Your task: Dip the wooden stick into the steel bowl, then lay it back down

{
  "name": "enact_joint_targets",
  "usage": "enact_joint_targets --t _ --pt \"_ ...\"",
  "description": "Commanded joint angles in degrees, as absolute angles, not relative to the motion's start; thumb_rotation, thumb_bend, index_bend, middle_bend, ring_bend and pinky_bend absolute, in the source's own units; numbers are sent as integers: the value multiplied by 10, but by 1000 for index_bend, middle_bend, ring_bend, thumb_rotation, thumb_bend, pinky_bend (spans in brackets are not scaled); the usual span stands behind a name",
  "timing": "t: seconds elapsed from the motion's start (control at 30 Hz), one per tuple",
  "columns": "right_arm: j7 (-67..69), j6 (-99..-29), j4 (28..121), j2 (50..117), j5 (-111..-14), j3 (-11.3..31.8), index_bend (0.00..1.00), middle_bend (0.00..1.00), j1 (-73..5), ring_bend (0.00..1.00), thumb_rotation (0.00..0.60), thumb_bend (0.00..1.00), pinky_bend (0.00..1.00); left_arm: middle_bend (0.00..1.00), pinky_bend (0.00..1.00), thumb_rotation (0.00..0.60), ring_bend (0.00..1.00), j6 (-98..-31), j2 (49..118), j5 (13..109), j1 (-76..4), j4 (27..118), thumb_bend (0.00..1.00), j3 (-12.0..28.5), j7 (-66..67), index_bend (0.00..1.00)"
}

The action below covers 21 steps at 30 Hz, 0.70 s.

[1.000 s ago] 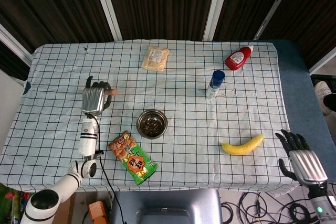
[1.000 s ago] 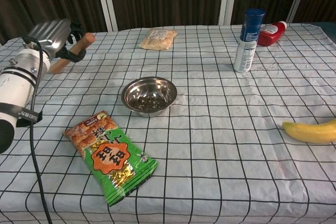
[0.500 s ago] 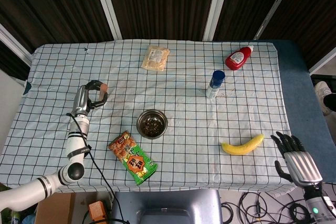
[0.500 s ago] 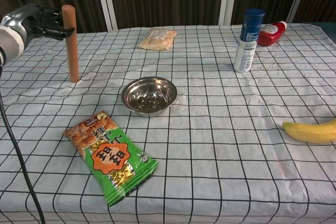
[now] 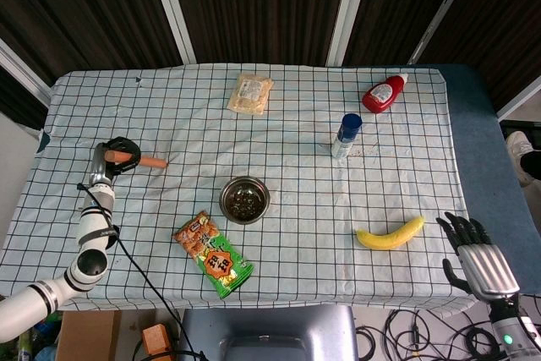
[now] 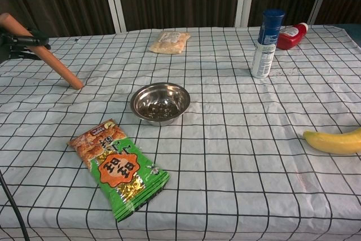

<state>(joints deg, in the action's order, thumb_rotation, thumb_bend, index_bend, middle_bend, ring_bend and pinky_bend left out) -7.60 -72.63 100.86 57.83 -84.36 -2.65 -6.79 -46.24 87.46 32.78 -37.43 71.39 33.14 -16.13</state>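
Note:
The wooden stick (image 5: 145,161) leans at a slant, its lower tip touching the cloth left of the steel bowl (image 5: 244,199). My left hand (image 5: 113,157) grips its upper end near the table's left edge. In the chest view the stick (image 6: 45,55) runs from the upper left corner down to the cloth, with dark fingers (image 6: 22,40) wrapped around it, and the bowl (image 6: 160,102) stands apart to its right. My right hand (image 5: 478,260) hangs beyond the table's front right corner, fingers spread and holding nothing.
A green and orange snack bag (image 5: 213,255) lies in front of the bowl. A banana (image 5: 389,233) lies front right. A blue-capped bottle (image 5: 345,135), a red ketchup bottle (image 5: 384,93) and a beige packet (image 5: 251,94) stand or lie toward the back.
My left hand has swung out to the left with the stick, tipping it from upright to a slant while its lower tip stays on the cloth. The right hand has barely shifted.

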Motion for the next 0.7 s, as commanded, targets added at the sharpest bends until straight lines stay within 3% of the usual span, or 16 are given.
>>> enact_joint_targets --t 0.03,0.3,0.57,0.7 --pt "-76 -726 1009 578 -843 -27 0 0 -68 0 600 483 0 611 213 600 343 -438 884 325 -378 688 555 340 -189 672" --pt "-77 -726 1010 578 -841 -26 0 0 -68 0 600 484 0 490 176 600 231 -415 913 346 -385 633 518 371 -269 559" --pt "-78 -724 1010 577 -837 -26 0 0 -69 0 600 483 0 356 92 600 107 -376 944 390 -403 587 409 420 -384 332" --pt "-75 -725 1009 576 -834 -23 0 0 -69 0 600 483 0 345 94 600 95 -368 966 440 -414 561 377 429 -443 333"
